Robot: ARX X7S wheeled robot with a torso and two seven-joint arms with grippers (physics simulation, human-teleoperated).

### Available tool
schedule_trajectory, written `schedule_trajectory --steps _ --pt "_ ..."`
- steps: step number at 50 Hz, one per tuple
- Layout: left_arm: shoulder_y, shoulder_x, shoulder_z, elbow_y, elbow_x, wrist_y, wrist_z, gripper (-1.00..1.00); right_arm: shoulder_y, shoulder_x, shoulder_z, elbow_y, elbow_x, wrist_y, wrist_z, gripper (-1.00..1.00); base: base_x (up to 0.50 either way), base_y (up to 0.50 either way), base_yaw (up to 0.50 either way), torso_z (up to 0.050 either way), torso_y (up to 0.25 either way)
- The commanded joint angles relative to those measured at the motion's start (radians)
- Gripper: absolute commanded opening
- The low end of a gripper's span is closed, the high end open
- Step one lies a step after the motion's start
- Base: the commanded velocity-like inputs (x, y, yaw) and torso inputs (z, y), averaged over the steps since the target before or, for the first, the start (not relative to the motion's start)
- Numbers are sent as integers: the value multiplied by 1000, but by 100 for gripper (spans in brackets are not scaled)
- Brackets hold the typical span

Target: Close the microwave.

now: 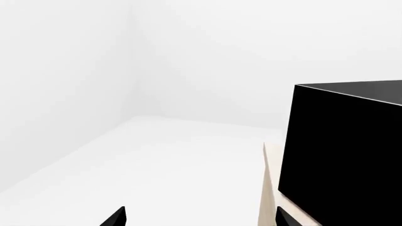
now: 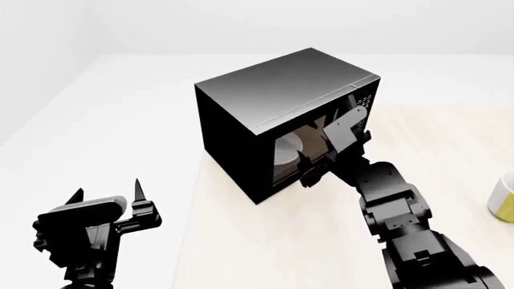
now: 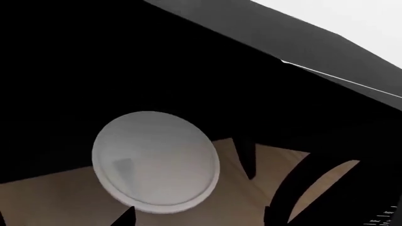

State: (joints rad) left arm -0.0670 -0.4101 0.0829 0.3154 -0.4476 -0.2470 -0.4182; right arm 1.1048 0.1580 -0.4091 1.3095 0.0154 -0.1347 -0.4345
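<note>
From the left wrist, the microwave (image 1: pixel 342 150) stands on the pale surface (image 1: pixel 269 188) beside the left fingers (image 1: pixel 116 217), spread wide and empty. In the head view, the right gripper (image 2: pixel 309 171) is at the microwave's front. From the right wrist, its fingers (image 3: pixel 129 217) sit apart, gripping nothing, facing the white plate (image 3: pixel 156 160) inside.

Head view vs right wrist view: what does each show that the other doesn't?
Head view only: the whole microwave on the table, both arms, the left pincer open off to the side, and a mug at the edge. Right wrist view only: a close look into the open microwave. Both: the white plate inside.
</note>
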Motion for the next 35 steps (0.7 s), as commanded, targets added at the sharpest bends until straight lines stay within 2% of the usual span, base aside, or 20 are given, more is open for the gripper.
schedule_trajectory --steps 1,17,21,24,29,35 --pt "-2 -2 0 1 -5 -4 -2 100 23 -33 95 -1 10 -29 -17 100 0 0 0 0 0" --pt "0 -5 6 5 -4 -5 -6 100 -15 -17 175 -39 41 -88 153 100 5 1 3 0 1" --pt "0 -5 8 5 -3 -4 -6 100 -193 28 194 -483 62 146 202 100 6 2 4 0 3" --pt "1 -5 8 6 -3 -3 -7 100 -263 45 195 -649 62 224 224 100 0 0 0 0 0" --pt "-2 -5 10 0 -2 0 -6 100 -357 67 202 -867 70 321 250 100 0 0 0 0 0" --pt "-1 -3 13 -3 1 4 -7 100 -437 81 209 -1025 78 380 274 100 0 0 0 0 0"
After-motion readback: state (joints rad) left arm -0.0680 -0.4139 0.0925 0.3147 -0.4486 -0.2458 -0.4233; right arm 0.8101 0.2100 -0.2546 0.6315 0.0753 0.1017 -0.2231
